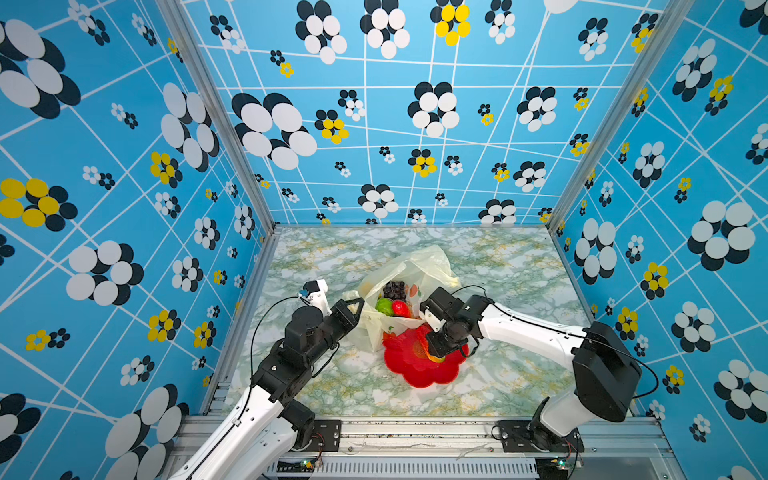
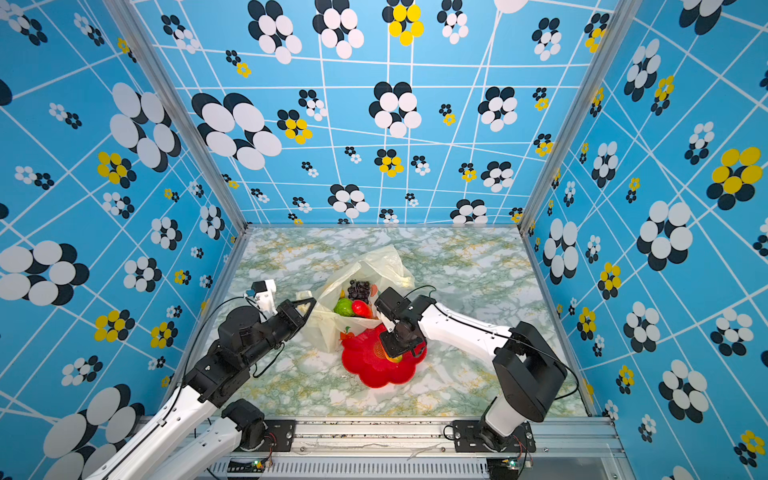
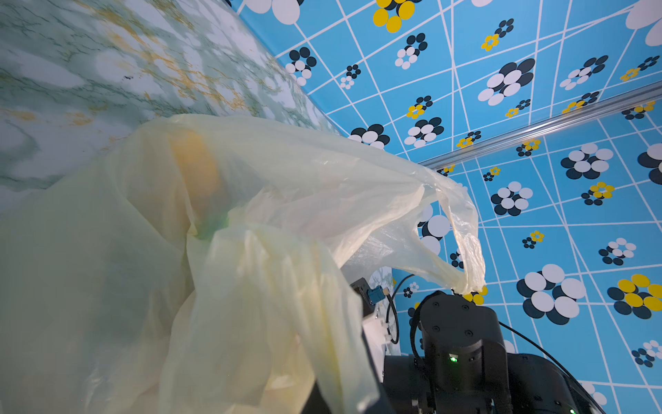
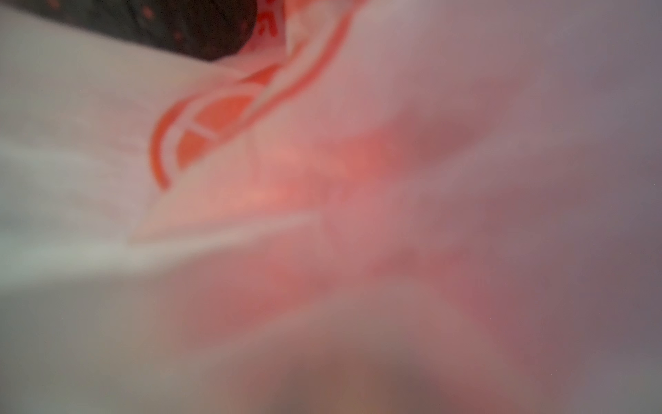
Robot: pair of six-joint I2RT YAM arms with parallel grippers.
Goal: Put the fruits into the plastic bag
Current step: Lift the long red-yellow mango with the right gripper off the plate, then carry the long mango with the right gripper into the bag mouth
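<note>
Thin cream plastic bag (image 1: 419,266) rim is pinched by the shut left hand (image 1: 356,306); opening of the right hand (image 1: 434,353) over the red flower-shaped plate (image 1: 415,376) cannot be told; film may be snagged, fruits (image 1: 384,306) spilled.

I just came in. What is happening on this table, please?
Two robot arms are packing toy fruits into a plastic bag. The left gripper is shut on the bag's edge and holds its mouth open. Grapes, a green fruit and a red fruit lie inside. The right gripper is down over the red plate, at a yellow-orange fruit; whether it grips it is not clear.
</note>
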